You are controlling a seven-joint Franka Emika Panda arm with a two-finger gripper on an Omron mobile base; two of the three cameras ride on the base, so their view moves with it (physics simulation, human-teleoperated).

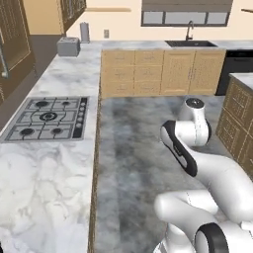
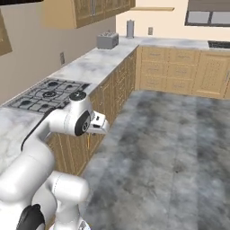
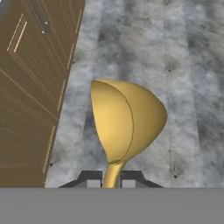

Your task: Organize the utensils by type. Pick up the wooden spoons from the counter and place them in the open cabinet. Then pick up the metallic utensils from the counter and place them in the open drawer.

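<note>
Hand view looks straight down on a gold-yellow spoon (image 3: 127, 120), its big rounded bowl tipped on its side and its thin stem running down between the two dark finger tips (image 3: 89, 180). The gripper (image 3: 112, 180) is nearly closed, its pads pressed against that stem on either side, so the spoon is held and hangs above the grey stone floor (image 3: 188, 87), clear of it. Beside the spoon, on the left of this view, stands the tan wood front of the base cabinets (image 3: 30, 96).

From the right base view the white arm (image 2: 67, 121) folds out in front of those cabinets (image 2: 108, 103), its hand (image 2: 99, 123) at about the height of the cabinet fronts and below the edge of the marble counter (image 2: 90, 67). A gas hob (image 2: 47, 94) is set into the counter, and a toaster (image 2: 108, 41) sits at the far end.

From the left base view the same marble counter (image 1: 44, 173) carries the hob (image 1: 49, 118), well apart from the arm (image 1: 197, 148) over the floor.
</note>
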